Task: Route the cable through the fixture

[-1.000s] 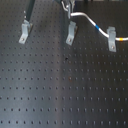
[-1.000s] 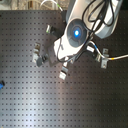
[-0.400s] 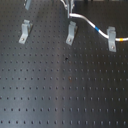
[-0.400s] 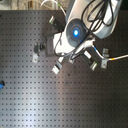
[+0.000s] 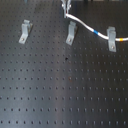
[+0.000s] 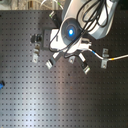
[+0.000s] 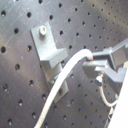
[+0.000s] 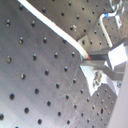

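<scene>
Just below the gripper (image 5: 66, 12), the white cable (image 5: 86, 27) is clamped in its fingertips, passing beside the middle fixture (image 5: 71, 32) toward the right bracket (image 5: 112, 39); open perforated board (image 5: 60, 90) lies in front.

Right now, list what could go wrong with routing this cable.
1. The gripper pinches the cable partway along; a tug might pull it free.
2. In the first wrist view the cable lies across the middle fixture, so it may rest outside the slot.
3. Pulling might also drag it out of the far fixture.
</scene>
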You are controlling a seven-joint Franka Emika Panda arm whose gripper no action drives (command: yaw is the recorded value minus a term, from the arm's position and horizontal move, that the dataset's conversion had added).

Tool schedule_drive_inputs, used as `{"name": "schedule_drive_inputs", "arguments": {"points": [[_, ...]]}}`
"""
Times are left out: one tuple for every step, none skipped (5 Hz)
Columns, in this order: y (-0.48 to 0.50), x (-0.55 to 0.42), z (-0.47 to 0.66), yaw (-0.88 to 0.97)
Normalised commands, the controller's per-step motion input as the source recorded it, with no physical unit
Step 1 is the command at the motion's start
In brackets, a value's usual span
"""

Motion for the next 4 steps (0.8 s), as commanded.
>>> {"name": "schedule_drive_inputs", "arguments": {"points": [[0.0,0.002,0.33,0.73],[0.002,-0.012,0.29,0.76],[-0.078,-0.023,0.07,0.3],[-0.294,-0.113,0.0,0.0]]}}
